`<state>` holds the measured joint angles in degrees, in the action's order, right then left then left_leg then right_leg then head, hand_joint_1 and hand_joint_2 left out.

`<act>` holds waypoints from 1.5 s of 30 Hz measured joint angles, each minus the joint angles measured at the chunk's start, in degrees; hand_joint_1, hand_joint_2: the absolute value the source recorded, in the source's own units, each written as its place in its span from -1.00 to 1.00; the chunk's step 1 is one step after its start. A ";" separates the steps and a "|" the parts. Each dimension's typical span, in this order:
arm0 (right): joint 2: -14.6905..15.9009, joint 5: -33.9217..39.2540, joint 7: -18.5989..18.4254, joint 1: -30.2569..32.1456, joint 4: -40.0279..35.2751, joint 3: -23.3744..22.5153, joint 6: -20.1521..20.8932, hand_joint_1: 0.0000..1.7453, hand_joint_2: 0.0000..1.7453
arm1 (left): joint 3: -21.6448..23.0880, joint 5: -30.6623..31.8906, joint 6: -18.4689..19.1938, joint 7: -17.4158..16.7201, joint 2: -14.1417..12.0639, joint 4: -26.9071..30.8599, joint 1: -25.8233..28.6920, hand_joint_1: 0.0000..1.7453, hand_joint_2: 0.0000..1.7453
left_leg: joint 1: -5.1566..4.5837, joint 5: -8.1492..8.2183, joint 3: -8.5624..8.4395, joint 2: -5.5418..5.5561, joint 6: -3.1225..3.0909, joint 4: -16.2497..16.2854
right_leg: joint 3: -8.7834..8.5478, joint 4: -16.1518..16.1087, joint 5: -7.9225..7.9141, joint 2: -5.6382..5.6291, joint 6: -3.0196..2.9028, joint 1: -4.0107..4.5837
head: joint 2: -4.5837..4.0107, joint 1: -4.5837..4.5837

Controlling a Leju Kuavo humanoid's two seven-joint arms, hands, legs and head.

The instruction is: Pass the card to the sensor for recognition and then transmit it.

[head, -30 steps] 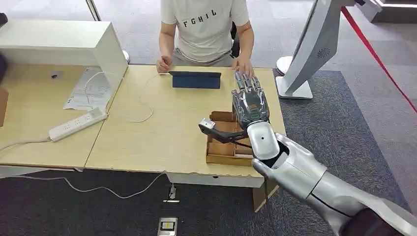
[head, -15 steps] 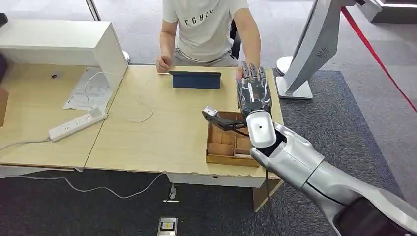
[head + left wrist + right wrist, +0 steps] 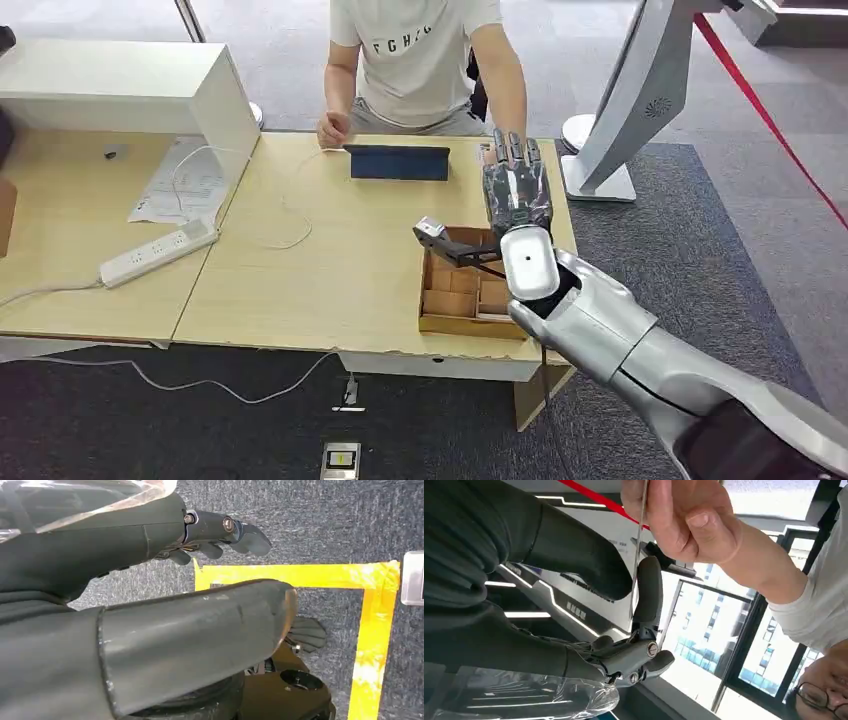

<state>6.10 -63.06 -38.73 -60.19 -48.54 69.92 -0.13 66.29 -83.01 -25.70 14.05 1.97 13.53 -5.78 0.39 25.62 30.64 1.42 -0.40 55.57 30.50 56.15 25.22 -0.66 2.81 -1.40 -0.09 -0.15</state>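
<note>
right hand (image 3: 516, 190): pinches card (image 3: 638, 555) edge-on | person's hand (image 3: 679, 517): grips same card | left hand (image 3: 220, 530): holds nothing, fingers apart

Right hand (image 3: 516, 190) farther toward person (image 3: 420, 60)

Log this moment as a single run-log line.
phase: handover | right hand: pinching card edge-on, raised over table | person's hand: gripping the card too | left hand: hanging over floor, holding nothing

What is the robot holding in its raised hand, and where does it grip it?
A thin card, seen edge-on, is pinched at one end by the right hand; a person's hand grips the opposite end.
</note>
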 joint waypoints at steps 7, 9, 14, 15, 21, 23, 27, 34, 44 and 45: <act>0.02 0.07 0.00 0.00 0.04 0.09 0.07 1.00 1.00 | 0.02 0.66 -0.26 -0.57 0.00 0.00 -0.01 -1.00 -1.00 | 0.00 0.00 0.00 0.00 0.00 0.00 | 0.01 0.00 0.00 0.00 0.00 0.00 | 0.00 0.00; 0.31 0.20 -0.06 0.01 -0.02 0.26 0.41 -1.00 -1.00 | 0.48 1.42 -1.05 -1.59 0.00 0.00 -0.05 -1.00 -1.00 | 0.00 0.00 -0.01 0.00 0.00 0.01 | 0.02 0.00 0.00 0.00 0.00 0.00 | 0.00 0.00; 2.12 2.84 1.55 0.61 -1.34 0.26 2.32 -1.00 -1.00 | 0.96 1.01 -2.14 -2.25 0.00 0.00 0.02 -1.00 -1.00 | 0.00 0.00 0.00 -0.02 0.00 0.00 | 0.01 -0.01 0.00 0.00 0.00 -0.01 | 0.00 0.00; 2.27 2.78 1.53 0.84 -1.73 0.33 3.04 -1.00 -1.00 | 0.96 0.92 -2.16 -2.40 0.00 0.00 0.01 -1.00 -1.00 | 0.00 0.00 0.00 -0.02 0.00 0.01 | 0.02 -0.01 0.00 -0.01 0.00 -0.01 | 0.00 0.00; 4.31 0.70 -0.81 1.08 -4.24 0.33 7.24 -1.00 -1.00 | 0.96 -0.02 -2.91 -3.28 0.00 0.00 0.05 -1.00 -1.00 | 0.00 0.00 -0.02 -0.01 0.00 0.01 | 0.03 0.00 0.00 -0.01 0.00 0.00 | -0.02 0.00; 5.51 -0.86 -1.03 1.04 -5.86 -0.44 10.67 -1.00 -1.00 | 0.96 -0.37 -3.32 -3.67 0.00 0.00 0.08 -1.00 -1.00 | 0.00 0.00 -0.01 -0.01 0.00 0.01 | 0.02 0.00 -0.01 -0.01 0.00 0.00 | 0.00 0.02; 8.48 -5.37 -1.14 0.63 -9.04 -4.19 18.48 -1.00 -1.00 | 0.96 -1.20 -3.80 -3.72 -0.02 0.00 0.16 -1.00 -1.00 | 0.00 0.00 0.00 0.01 0.00 0.03 | 0.01 -0.01 -0.02 0.00 0.01 -0.02 | 0.00 0.02; 19.71 -9.49 -1.20 2.56 -17.24 -17.14 22.41 -1.00 -1.00 | 0.77 -4.87 -5.66 -2.47 0.00 0.00 0.69 -1.00 -1.00 | 0.00 0.05 -0.03 0.11 -0.07 0.14 | -0.14 -0.16 -0.02 0.06 0.06 -0.02 | 0.00 -0.02; 36.13 -2.57 -1.20 31.56 -21.40 -50.39 7.53 -1.00 -1.00 | -3.11 -7.04 -9.88 -0.44 1.73 0.00 1.14 -1.00 -1.00 | 0.12 0.29 -0.15 0.71 -0.38 0.21 | -0.61 -0.53 0.13 0.46 0.30 0.09 | 0.00 -0.09; 36.91 -0.90 -1.20 35.53 -21.22 -53.91 5.02 -1.00 -1.00 | -3.52 -7.04 -10.14 -0.66 1.90 0.00 1.14 -1.00 -1.00 | 0.12 0.29 -0.10 0.73 -0.38 0.20 | -0.61 -0.53 0.13 0.48 0.30 0.08 | 0.00 0.09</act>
<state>43.01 -63.96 -39.93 -24.66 -69.77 16.01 4.89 62.77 -90.05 -35.84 13.40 3.87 13.53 -4.64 0.51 25.91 30.54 2.15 -0.79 55.77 29.89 55.63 25.35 -0.18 3.11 -1.31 -0.09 -0.07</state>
